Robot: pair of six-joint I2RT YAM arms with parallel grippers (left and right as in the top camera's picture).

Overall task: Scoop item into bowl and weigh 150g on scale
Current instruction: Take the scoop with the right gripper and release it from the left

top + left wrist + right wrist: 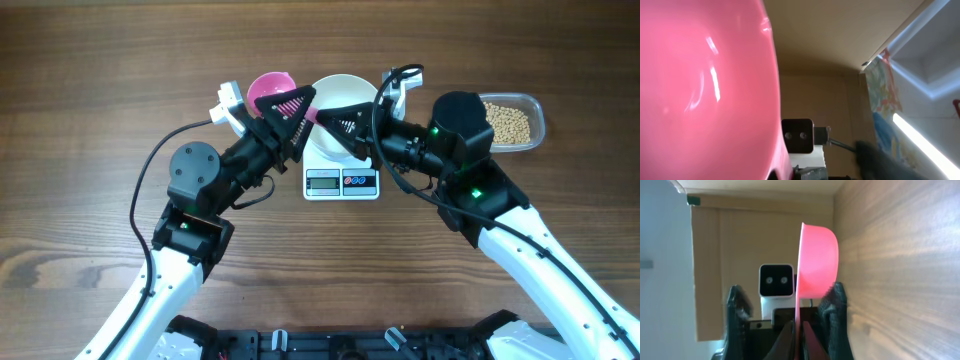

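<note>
right gripper (797,332) clamped on the pink scoop (817,260) by its handle, I think, view's tight. left gripper (298,106) jaws apart either side of it. beans (507,122) sit in the tub (540,108), far right, nearer the right arm. bowl (345,90) on scale (342,182).

Nothing legible is showing in any view. On the front of the scale (342,183), the grey display (322,181) is appearing in the overhead view, but its digits are coming out too small to read. In the left wrist view, a colourful printed sheet (883,102) is showing only blurred shapes, with no letters that can be made out.
</note>
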